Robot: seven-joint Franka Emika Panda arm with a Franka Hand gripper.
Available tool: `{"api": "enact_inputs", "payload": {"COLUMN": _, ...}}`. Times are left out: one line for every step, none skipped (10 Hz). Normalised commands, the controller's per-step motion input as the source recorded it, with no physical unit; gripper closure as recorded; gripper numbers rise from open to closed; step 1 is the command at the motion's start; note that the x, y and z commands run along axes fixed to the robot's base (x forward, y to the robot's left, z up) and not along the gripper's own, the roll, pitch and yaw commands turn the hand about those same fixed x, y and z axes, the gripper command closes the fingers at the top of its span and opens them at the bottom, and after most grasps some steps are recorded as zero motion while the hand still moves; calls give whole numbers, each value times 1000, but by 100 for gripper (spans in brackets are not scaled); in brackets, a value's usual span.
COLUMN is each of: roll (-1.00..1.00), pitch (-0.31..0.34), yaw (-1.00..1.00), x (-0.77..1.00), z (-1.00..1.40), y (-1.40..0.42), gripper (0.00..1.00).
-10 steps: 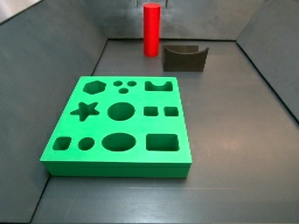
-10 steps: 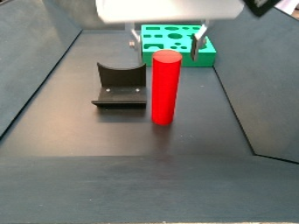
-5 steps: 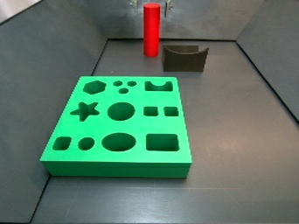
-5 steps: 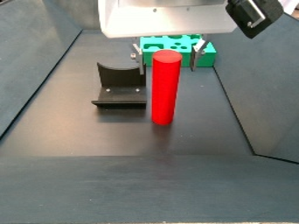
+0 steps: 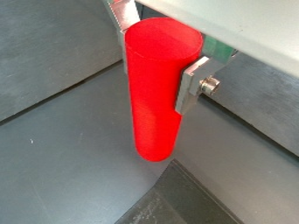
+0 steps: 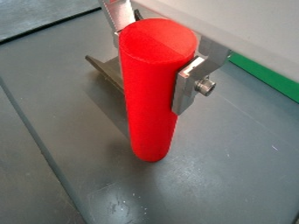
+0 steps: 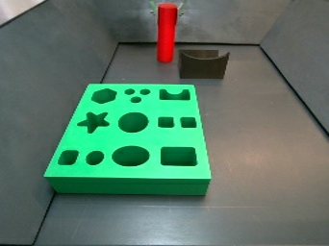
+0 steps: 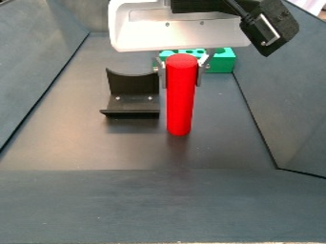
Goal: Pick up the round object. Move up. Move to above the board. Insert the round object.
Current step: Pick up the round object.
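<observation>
Straddling the top of the round object, the gripper is seen in both wrist views with silver plates at either side of the peg; actual contact cannot be confirmed. The red peg stands upright on the dark floor. Just beside it sits the fixture; the board lies well apart. No writing is legible.

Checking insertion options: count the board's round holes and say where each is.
4 clearly round holes on the board: three small ones near the far edge, one large central. None look hidden.
</observation>
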Motion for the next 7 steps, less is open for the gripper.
{"api": "enact_inputs", "payload": {"roll": 0, "pitch": 0, "yaw": 0, "x": 0, "z": 0, "y": 0, "gripper": 100}}
{"api": "enact_inputs", "payload": {"roll": 0, "pitch": 0, "yaw": 0, "x": 0, "z": 0, "y": 0, "gripper": 100}}
{"api": "enact_inputs", "payload": {"roll": 0, "pitch": 0, "yaw": 0, "x": 0, "z": 0, "y": 0, "gripper": 100}}
{"api": "enact_inputs", "payload": {"roll": 0, "pitch": 0, "yaw": 0, "x": 0, "z": 0, "y": 0, "gripper": 100}}
{"api": "enact_inputs", "payload": {"roll": 0, "pitch": 0, "yaw": 0, "x": 0, "z": 0, "y": 0, "gripper": 100}}
{"api": "enact_inputs", "payload": {"roll": 0, "pitch": 0, "yaw": 0, "x": 0, "z": 0, "y": 0, "gripper": 100}}
{"api": "enact_inputs", "payload": {"roll": 0, "pitch": 0, "yaw": 0, "x": 0, "z": 0, "y": 0, "gripper": 100}}
